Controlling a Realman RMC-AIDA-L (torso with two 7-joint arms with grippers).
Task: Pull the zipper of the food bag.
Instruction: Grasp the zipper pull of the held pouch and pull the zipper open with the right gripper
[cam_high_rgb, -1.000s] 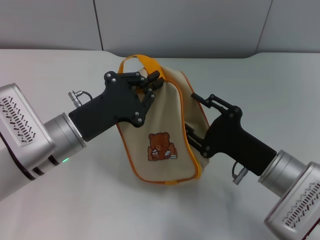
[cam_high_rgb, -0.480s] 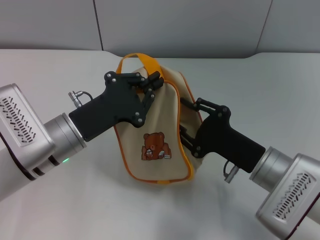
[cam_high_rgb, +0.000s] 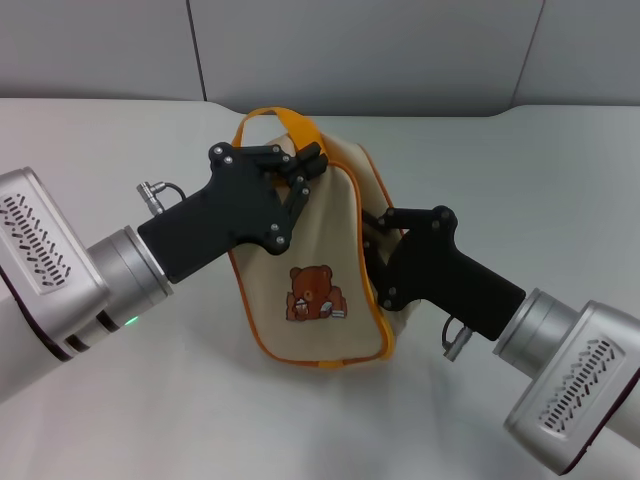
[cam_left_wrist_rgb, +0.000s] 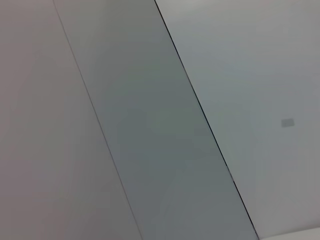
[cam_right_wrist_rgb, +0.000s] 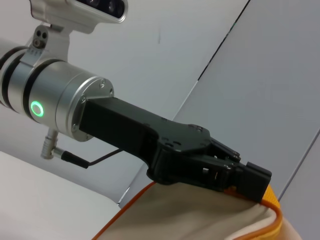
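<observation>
The food bag (cam_high_rgb: 320, 240) stands tilted at the table's middle, its bear picture (cam_high_rgb: 312, 297) facing me. The orange zipper (cam_high_rgb: 381, 322) runs around the bear panel; I cannot see its silver pull tab. My left gripper (cam_high_rgb: 306, 165) is shut on the bag's top edge, just below the orange strap handle (cam_high_rgb: 290, 124). My right gripper (cam_high_rgb: 368, 250) is closing against the bag's right edge, its fingers either side of the zip line. The right wrist view shows the left gripper (cam_right_wrist_rgb: 239, 178) clamped on the bag's fabric (cam_right_wrist_rgb: 195, 220).
The bag rests on a white table (cam_high_rgb: 150, 400) with a grey panelled wall (cam_high_rgb: 360, 50) behind. The left wrist view shows only wall panels (cam_left_wrist_rgb: 150, 125). Both arms reach in from the front corners.
My right gripper has moved left against the bag's right edge. The bag has shifted slightly left. The left gripper has held its place.
</observation>
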